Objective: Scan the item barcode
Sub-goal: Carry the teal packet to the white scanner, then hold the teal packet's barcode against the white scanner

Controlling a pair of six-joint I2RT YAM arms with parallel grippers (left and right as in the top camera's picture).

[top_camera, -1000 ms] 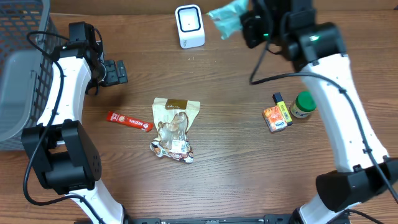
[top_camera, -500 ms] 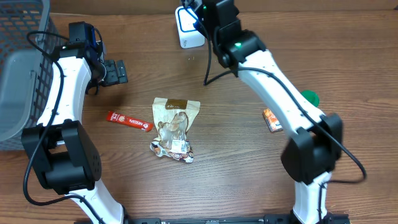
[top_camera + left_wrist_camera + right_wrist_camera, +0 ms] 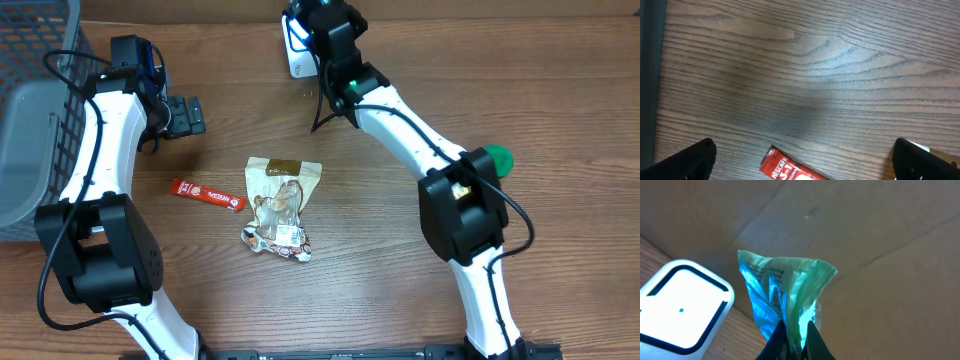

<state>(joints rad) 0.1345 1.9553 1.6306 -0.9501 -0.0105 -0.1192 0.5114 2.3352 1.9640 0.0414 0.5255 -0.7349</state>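
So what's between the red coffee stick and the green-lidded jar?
A clear snack bag, seen overhead; the right arm also crosses above that stretch.

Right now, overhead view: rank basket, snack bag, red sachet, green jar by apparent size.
1. basket, even though the frame cuts it off
2. snack bag
3. red sachet or green jar: unsure, the jar is partly hidden

Bare tabletop (image 3: 380, 240) separates scanner (image 3: 682, 307) from snack bag (image 3: 280, 205); basket (image 3: 30, 120) blocks left edge.
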